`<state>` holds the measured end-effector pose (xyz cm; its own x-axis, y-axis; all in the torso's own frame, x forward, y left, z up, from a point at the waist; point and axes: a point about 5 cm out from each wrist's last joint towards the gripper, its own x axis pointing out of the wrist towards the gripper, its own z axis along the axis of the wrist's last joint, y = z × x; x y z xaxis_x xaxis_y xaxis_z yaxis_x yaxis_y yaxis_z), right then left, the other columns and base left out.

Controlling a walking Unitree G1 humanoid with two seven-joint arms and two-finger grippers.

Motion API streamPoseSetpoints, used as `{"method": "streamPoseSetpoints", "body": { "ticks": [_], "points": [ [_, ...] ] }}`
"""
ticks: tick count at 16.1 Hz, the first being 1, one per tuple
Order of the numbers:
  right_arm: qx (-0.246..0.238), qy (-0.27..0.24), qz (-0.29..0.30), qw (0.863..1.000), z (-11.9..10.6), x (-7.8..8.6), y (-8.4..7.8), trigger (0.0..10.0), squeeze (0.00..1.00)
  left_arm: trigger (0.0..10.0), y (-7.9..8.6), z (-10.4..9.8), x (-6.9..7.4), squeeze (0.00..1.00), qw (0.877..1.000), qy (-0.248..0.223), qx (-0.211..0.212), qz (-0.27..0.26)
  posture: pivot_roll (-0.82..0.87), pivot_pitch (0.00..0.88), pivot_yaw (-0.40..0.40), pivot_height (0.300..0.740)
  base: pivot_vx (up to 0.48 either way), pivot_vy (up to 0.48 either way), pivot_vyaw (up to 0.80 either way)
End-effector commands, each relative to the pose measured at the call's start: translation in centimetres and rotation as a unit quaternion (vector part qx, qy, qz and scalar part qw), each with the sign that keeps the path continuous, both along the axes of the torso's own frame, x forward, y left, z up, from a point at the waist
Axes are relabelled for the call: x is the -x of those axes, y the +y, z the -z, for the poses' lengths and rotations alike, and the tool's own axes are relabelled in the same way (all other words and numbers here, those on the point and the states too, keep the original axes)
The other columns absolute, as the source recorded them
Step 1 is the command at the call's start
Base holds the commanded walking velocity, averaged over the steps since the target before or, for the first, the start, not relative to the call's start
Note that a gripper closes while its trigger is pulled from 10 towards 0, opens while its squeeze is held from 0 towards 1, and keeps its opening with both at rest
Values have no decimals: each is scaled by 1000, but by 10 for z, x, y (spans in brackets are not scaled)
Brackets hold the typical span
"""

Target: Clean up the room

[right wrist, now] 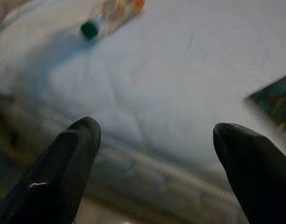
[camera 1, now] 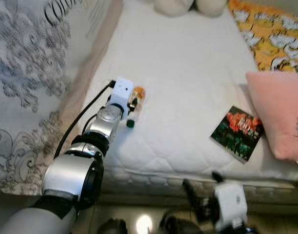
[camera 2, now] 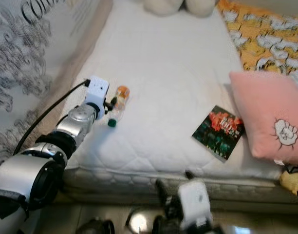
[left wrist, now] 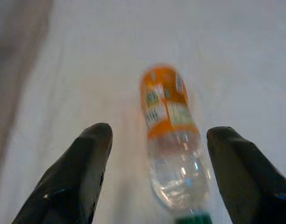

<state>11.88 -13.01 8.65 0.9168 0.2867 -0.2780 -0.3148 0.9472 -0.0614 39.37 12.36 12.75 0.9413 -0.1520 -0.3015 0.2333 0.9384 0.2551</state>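
Presently the left gripper [left wrist: 157, 172] is stretched out over the white mattress [camera 1: 188, 73], its two black fingers [left wrist: 82, 163] spread apart to either side of a clear plastic bottle [left wrist: 173, 140] with an orange label and a green cap; the bottle is seen lying on its side near the mattress's left edge, its cap end turned toward the wrist, and it is not yet gripped. The right gripper [right wrist: 157, 158] is held low at the foot of the bed, fingers likewise apart and nothing between them. Farther right on the mattress a book [camera 1: 236, 132] with a dark red-and-green cover is lying flat, just beside a pink pillow [camera 1: 278, 109]; a yellow patterned blanket [camera 1: 273, 34] is spread beyond. The step in hand is judged to be the picking up of the bottle; next, the fingers would need to be lowered around its body and closed.
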Motion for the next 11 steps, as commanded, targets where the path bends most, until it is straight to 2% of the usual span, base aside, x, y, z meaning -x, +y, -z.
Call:
{"method": "streamPoseSetpoints", "body": {
  "ticks": [1,2,7,8,9,11],
  "points": [
    [6,-3,-5,1000,-6,4,2,10000,0,10000,-2,5,2,1000,1000,14,-9,2,-286,252,-17,740,0,0,0],
    [3,3,-9,1000,-10,14,6,10000,0,10000,0,7,3,1000,1000,19,-12,-2,-302,290,-24,740,0,0,0],
    [3,17,-12,1000,-23,35,11,10000,0,10000,4,-4,-3,1000,999,15,-23,-18,-328,344,-27,740,0,0,0],
    [4,25,-14,1000,-24,41,13,10000,0,10000,5,-4,-3,1000,998,14,-54,-21,-336,354,-30,740,0,0,0],
    [3,30,-14,999,-24,44,15,10000,0,10000,9,-4,-3,0,997,8,-67,-33,-341,359,-30,740,0,0,0],
    [5,43,-12,999,-25,50,15,10000,0,10000,13,1,-1,0,994,11,-96,-44,-348,370,-31,740,0,0,0]
  ]
}}
